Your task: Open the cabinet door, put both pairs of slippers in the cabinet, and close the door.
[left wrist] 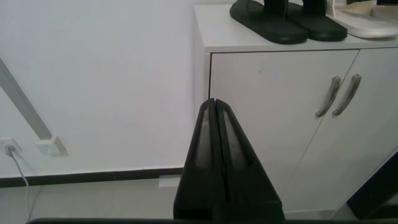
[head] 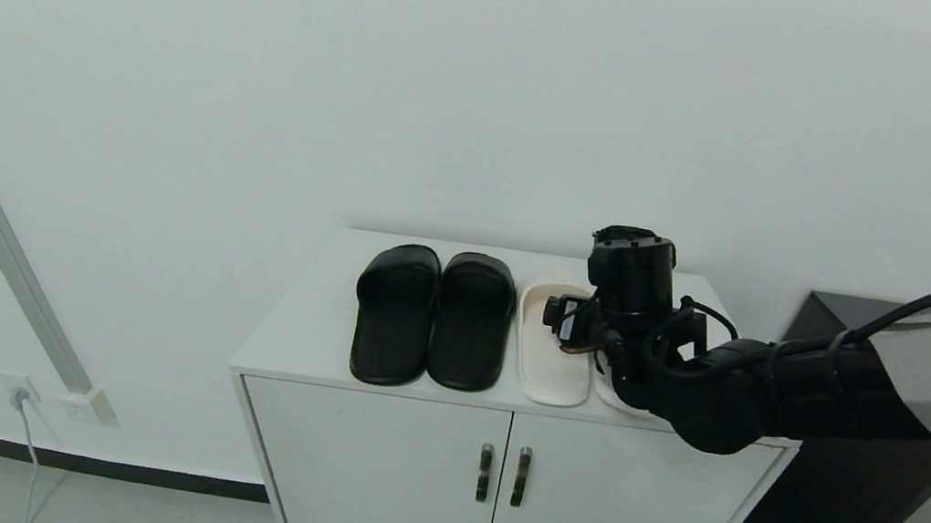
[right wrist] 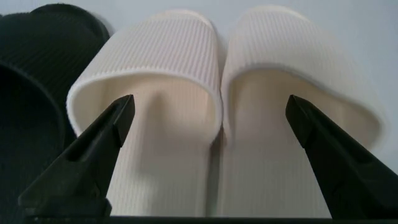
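Head view: cabinet top (head: 299,324) by wall (head: 367,53); R jaws spread at white slippers (head: 548,374), L jaws pressed together

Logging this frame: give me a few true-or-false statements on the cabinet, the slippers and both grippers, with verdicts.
1. Both cabinet doors are closed. True.
2. The black slippers and the white slippers lie side by side on the cabinet top. True.
3. The right gripper is shut on a white slipper. False: the right gripper's jaws are open at the white pair.
4. The left gripper has open jaws. False: the left gripper's jaws are shut, holding nothing.
5. One pair is already inside. False: both pairs are on top.
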You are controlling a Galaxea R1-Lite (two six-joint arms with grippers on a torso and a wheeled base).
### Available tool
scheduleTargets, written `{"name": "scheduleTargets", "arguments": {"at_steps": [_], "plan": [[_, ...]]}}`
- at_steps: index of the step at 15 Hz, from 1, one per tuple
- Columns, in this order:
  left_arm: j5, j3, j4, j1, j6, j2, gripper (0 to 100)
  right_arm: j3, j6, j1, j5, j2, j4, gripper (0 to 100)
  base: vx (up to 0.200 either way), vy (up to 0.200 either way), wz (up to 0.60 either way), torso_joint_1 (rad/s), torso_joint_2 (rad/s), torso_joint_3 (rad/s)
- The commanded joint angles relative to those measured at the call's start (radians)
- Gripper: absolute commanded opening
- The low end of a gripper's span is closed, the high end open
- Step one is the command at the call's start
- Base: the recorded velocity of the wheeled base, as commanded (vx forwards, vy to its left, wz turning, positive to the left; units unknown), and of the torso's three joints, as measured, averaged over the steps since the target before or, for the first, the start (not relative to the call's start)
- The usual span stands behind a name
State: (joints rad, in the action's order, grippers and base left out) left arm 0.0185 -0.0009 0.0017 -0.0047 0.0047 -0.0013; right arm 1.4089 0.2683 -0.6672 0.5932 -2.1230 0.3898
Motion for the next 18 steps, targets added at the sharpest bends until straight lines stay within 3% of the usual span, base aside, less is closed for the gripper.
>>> {"name": "scheduleTargets", "arguments": {"at_steps": [1,5,6,13,18], "plan": [[0.000,-0.001,0.000,0.000,0.000,0.001,0,0.033,-0.003,0.009,-0.001,-0.035,0.000,100,0.000,0.000,0.00,0.000,0.00,0.000],[0.000,0.001,0.000,0.000,0.000,0.001,0,0.105,-0.035,0.044,-0.003,-0.097,0.001,100,0.000,0.000,0.00,0.000,0.00,0.000],[0.000,-0.001,0.000,0.000,0.000,0.001,0,0.110,-0.035,0.048,-0.004,-0.101,0.001,0,0.000,0.000,0.00,0.000,0.00,0.000],[0.000,0.001,0.000,0.000,0.000,0.001,0,0.101,-0.049,0.052,-0.006,-0.057,-0.003,0,0.000,0.000,0.00,0.000,0.00,0.000],[0.000,0.001,0.000,0.000,0.000,0.001,0,-0.085,-0.138,0.011,-0.049,0.172,0.021,0,0.000,0.000,0.00,0.000,0.00,0.000]]}}
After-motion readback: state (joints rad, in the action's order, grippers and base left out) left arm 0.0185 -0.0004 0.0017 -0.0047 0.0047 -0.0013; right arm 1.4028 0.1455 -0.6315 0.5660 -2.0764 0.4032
